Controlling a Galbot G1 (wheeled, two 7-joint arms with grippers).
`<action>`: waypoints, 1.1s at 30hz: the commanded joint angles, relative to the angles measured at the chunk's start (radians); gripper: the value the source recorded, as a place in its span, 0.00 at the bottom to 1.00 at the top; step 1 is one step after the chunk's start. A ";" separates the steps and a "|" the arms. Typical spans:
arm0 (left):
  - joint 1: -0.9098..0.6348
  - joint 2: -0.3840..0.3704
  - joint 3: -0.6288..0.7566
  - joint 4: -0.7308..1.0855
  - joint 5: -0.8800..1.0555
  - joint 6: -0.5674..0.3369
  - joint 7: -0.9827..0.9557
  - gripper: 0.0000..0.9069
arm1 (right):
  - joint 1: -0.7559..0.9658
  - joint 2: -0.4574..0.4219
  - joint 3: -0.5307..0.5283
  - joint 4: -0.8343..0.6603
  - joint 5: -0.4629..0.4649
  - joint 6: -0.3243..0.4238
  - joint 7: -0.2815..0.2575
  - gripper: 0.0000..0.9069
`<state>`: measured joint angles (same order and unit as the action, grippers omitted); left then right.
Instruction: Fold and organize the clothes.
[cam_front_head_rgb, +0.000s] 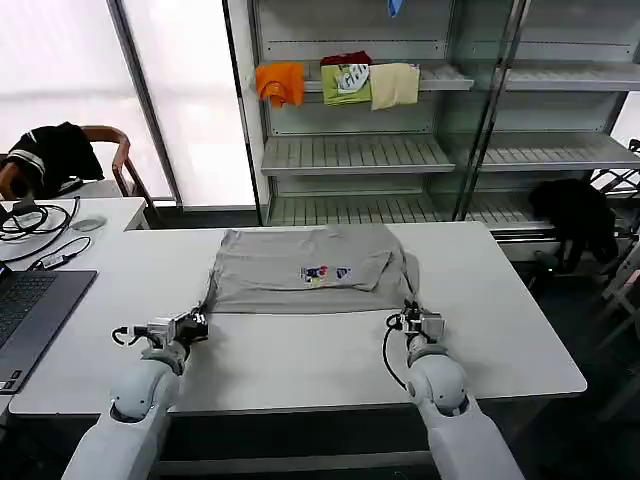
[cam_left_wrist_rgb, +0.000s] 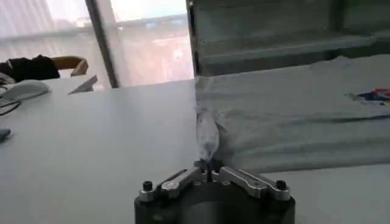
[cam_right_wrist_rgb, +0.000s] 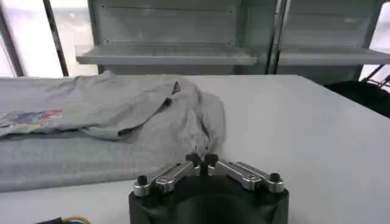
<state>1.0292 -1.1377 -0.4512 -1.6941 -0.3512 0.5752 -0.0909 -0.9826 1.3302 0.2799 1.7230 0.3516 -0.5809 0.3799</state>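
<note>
I've got both hands clamped on the grey T-shirt (cam_front_head_rgb: 305, 270) mid-desk (cam_front_head_rgb: 300, 360): left hand (cam_front_head_rgb: 197, 322) and right hand (cam_front_head_rgb: 408, 318) on its near corners; I'd lift evenly, keep hem taut

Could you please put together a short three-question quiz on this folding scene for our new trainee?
1. True or false: the left end effector is shut on the grey T-shirt.
2. What does the right end effector grip? A) the laptop B) the T-shirt's near corner C) a cable
3. What marks the T-shirt's chest?

Key: 1 true; 2 B; 3 a small multicoloured print.
</note>
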 joint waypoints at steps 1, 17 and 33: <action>0.070 0.022 -0.015 -0.127 0.000 -0.002 -0.004 0.02 | -0.044 -0.012 -0.001 0.094 -0.002 0.002 0.005 0.00; 0.430 0.000 -0.088 -0.465 0.014 -0.024 -0.023 0.02 | -0.306 -0.032 0.031 0.416 -0.006 0.002 0.049 0.00; 0.624 -0.097 -0.121 -0.602 0.070 -0.062 -0.022 0.02 | -0.508 -0.057 0.051 0.531 -0.018 0.008 0.067 0.00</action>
<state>1.5539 -1.2077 -0.5652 -2.2209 -0.2936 0.5206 -0.1141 -1.4212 1.2714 0.3312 2.2040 0.3341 -0.5713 0.4470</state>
